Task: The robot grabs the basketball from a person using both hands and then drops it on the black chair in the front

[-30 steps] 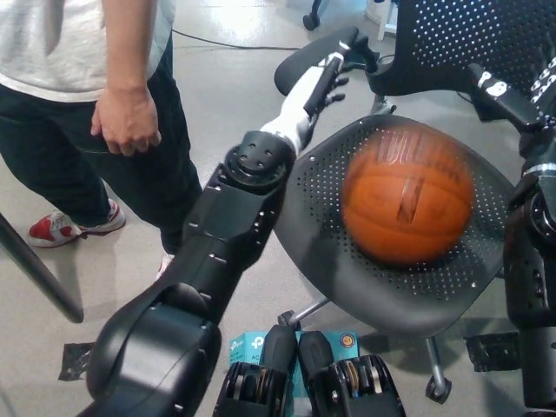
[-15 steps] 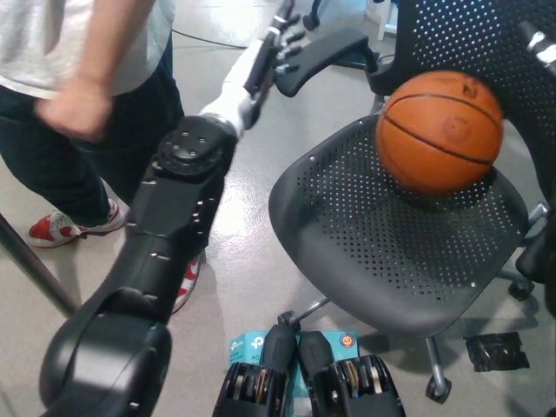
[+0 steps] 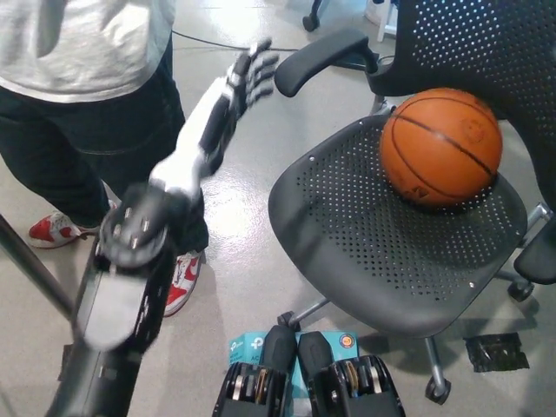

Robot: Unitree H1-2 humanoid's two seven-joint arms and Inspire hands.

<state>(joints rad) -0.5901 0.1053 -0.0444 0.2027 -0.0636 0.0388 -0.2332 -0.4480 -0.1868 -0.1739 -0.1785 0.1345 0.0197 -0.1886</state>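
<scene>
An orange basketball (image 3: 441, 146) lies on the perforated seat of the black chair (image 3: 365, 252), at the seat's back right, against the backrest. No hand touches it. My left hand (image 3: 249, 76) is raised at the upper middle, left of the chair's armrest (image 3: 321, 58), blurred, with its fingers spread and nothing in it. My left arm (image 3: 130, 261) runs down to the lower left. My right hand is out of the picture. A person (image 3: 78, 78) in a light shirt and dark trousers stands at the upper left.
The person's red and white shoes (image 3: 52, 230) are on the grey floor at the left. A thin dark pole (image 3: 35, 269) slants across the left edge. A teal box (image 3: 248, 347) lies on the floor under the chair's front. A black scrap (image 3: 495, 350) lies at the lower right.
The ball has gone from mid-seat and blurred to resting at the seat's back. My left arm has swung left and away from the chair. My right arm has left the picture.
</scene>
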